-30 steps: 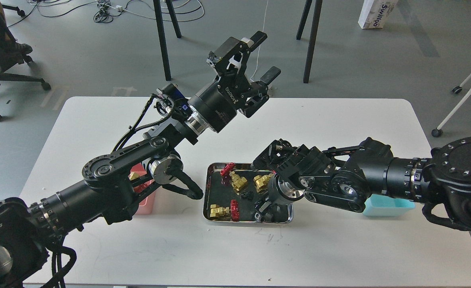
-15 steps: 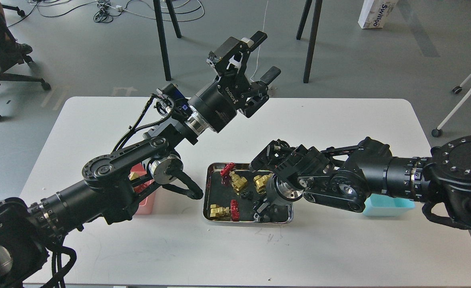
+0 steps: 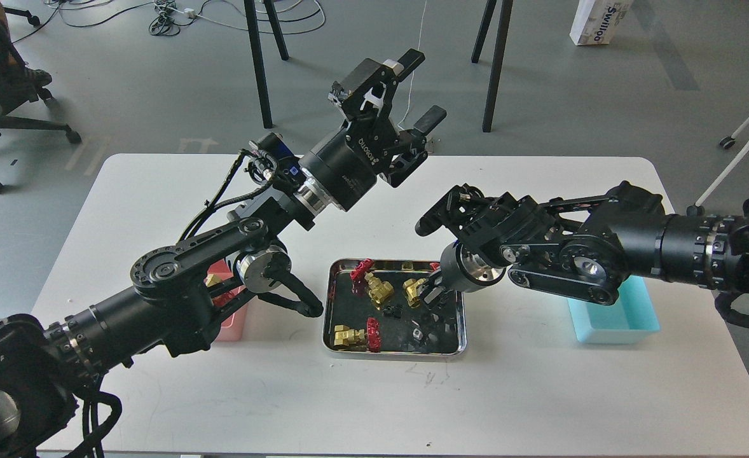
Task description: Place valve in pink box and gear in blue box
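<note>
Valves [image 3: 379,290], brass with red handwheels, sit in steel tray [image 3: 331,305]; left fingers [image 3: 406,63] spread empty, right's unreadable.

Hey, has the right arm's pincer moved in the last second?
Yes. The right pincer has risen up and back from the near right corner of the steel tray toward its far right side, still over the tray.

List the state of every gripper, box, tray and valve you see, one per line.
left gripper: open, raised, empty.
right gripper: over the tray, jaws unclear.
steel tray: holds three valves and small black parts.
pink box: mostly hidden by the left arm; something gold inside.
blue box: open-topped, visible part empty.
</note>
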You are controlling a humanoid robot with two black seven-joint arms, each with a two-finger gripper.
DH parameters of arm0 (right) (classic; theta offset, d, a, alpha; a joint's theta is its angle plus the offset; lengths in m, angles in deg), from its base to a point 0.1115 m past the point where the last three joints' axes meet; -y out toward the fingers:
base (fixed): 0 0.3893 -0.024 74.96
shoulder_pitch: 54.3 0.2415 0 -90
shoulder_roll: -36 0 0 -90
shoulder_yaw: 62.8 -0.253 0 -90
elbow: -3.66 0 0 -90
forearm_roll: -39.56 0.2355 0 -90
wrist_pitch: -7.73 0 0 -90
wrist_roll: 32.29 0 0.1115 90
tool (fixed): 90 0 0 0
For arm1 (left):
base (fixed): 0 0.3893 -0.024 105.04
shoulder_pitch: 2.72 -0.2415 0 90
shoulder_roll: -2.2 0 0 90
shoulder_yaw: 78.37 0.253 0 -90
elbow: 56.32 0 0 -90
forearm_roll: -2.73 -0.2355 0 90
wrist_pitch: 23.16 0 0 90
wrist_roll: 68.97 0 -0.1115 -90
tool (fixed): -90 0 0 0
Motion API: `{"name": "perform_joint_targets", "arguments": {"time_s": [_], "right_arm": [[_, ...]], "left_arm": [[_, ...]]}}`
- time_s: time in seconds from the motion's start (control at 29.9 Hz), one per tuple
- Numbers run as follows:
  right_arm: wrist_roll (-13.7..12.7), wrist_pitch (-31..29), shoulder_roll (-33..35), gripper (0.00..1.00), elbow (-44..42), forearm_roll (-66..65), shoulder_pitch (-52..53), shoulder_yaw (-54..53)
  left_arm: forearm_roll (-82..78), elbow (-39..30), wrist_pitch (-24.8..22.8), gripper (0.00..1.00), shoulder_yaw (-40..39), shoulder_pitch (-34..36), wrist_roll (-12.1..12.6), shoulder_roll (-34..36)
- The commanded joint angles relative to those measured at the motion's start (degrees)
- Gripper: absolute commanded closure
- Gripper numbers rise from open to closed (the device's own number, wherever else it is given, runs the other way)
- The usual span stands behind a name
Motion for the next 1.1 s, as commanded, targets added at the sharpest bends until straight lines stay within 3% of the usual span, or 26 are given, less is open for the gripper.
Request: {"name": "perform_joint_targets", "arguments": {"time_s": [0.0, 0.2, 0.3, 0.67, 0.8, 0.87, 0.9, 0.94, 1.07], "right_arm": [[-0.01, -0.01, 9.52, 0.89, 3.17, 0.04, 0.96, -2.44], [0.16, -0.01, 25.96, 0.89, 5.55, 0.04, 0.26, -3.94], [0.16, -0.01, 31.06, 0.9, 6.25, 0.04, -2.89, -4.11], [0.16, -0.01, 33.72, 0.88, 7.66, -0.22, -11.51, -5.17], [0.08, -0.01, 33.63, 0.66, 7.57, -0.14, -12.57, -5.17], [0.08, -0.01, 33.54, 0.43, 7.31, 0.04, -12.92, -5.52], [-0.01, -0.01, 33.54, 0.26, 7.31, 0.13, -12.92, -5.7], [-0.01, -0.01, 33.54, 0.01, 7.31, 0.3, -13.01, -5.96], [-0.19, 0.13, 33.45, 0.0, 7.04, 0.39, -13.27, -8.76]], "left_arm": [[0.0, 0.03, 0.0, 0.13, 0.0, 0.0, 0.0, 0.0], [0.0, 0.03, 0.0, 0.13, 0.0, 0.0, 0.0, 0.0], [0.0, 0.03, -0.09, 0.13, 0.09, 0.0, 0.0, 0.09], [0.0, 0.03, -0.18, 0.13, 0.18, 0.0, 0.0, 0.18], [0.0, 0.03, -0.18, 0.13, 0.18, 0.0, 0.0, 0.09], [0.0, 0.03, -0.18, 0.13, 0.18, 0.0, 0.0, 0.0], [0.0, 0.03, -0.18, 0.13, 0.18, 0.0, 0.0, 0.0], [0.0, 0.03, -0.18, 0.13, 0.18, 0.0, 0.0, 0.09], [0.0, 0.03, -0.09, 0.13, 0.18, 0.0, 0.0, 0.0]]}}
